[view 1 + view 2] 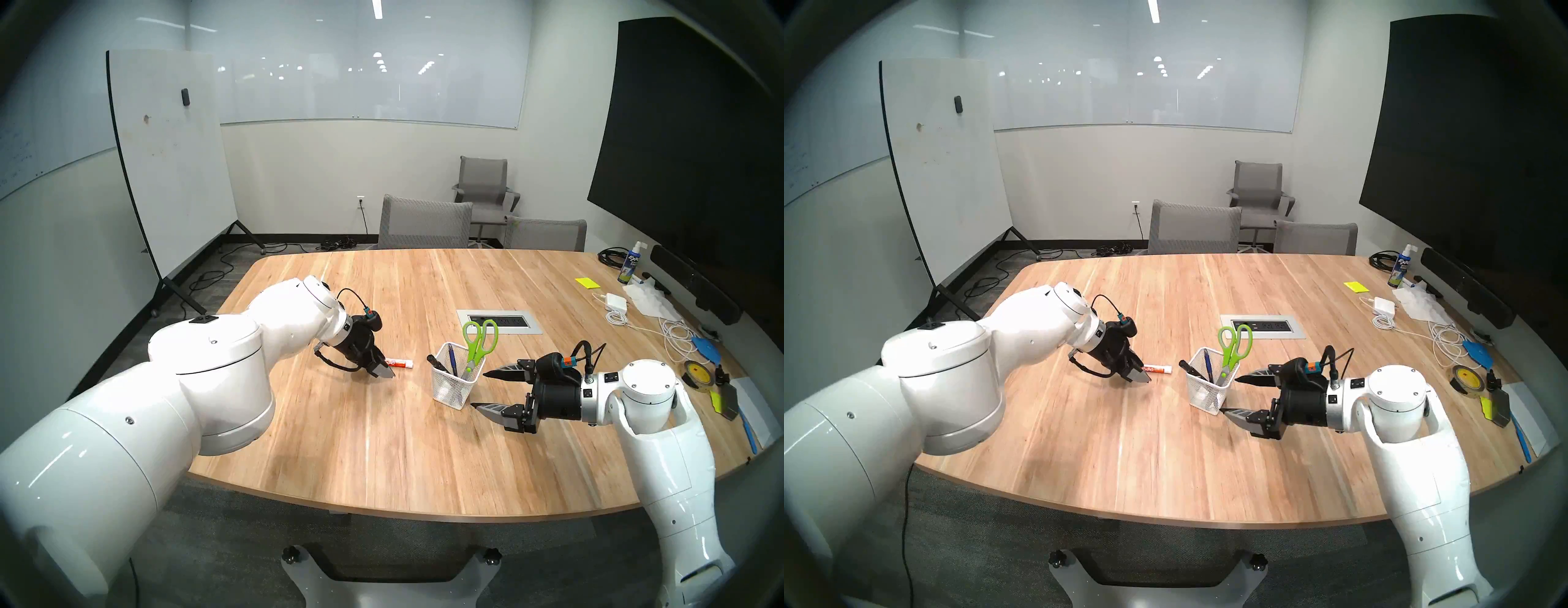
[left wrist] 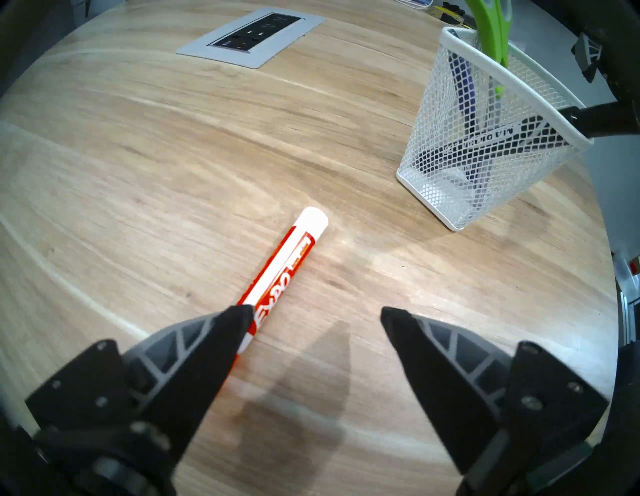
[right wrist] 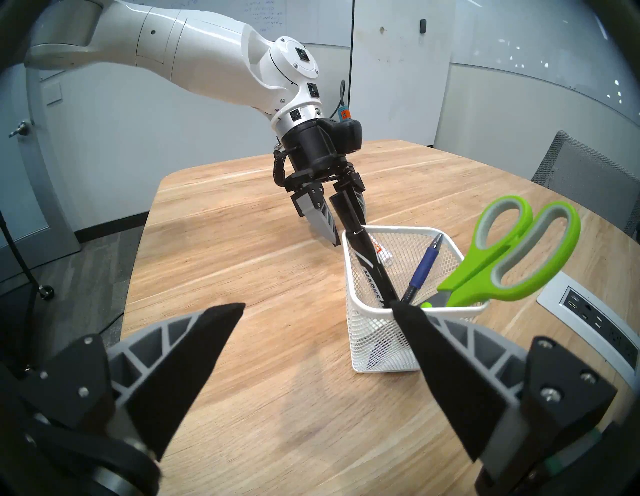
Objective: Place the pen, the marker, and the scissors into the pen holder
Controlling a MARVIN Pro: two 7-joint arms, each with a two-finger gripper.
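Note:
A white wire-mesh pen holder (image 1: 449, 392) stands mid-table. Leaning inside it are the blue pen (image 1: 452, 361), a black marker (image 1: 437, 364) and the green-handled scissors (image 1: 478, 350), handles up. A red-and-white Expo marker (image 1: 401, 362) lies flat on the table to its left. My left gripper (image 1: 388, 373) hangs open low over that marker's near end. In the left wrist view the Expo marker (image 2: 287, 273) runs under one finger rather than between the two. My right gripper (image 1: 481, 389) is open and empty, level with the holder, its tips just right of it.
A grey power outlet panel (image 1: 499, 321) is set into the table behind the holder. At the right edge lie a spray bottle (image 1: 628, 265), a yellow sticky pad (image 1: 587, 282), white cables and a tape roll (image 1: 698, 373). Grey chairs stand at the far side.

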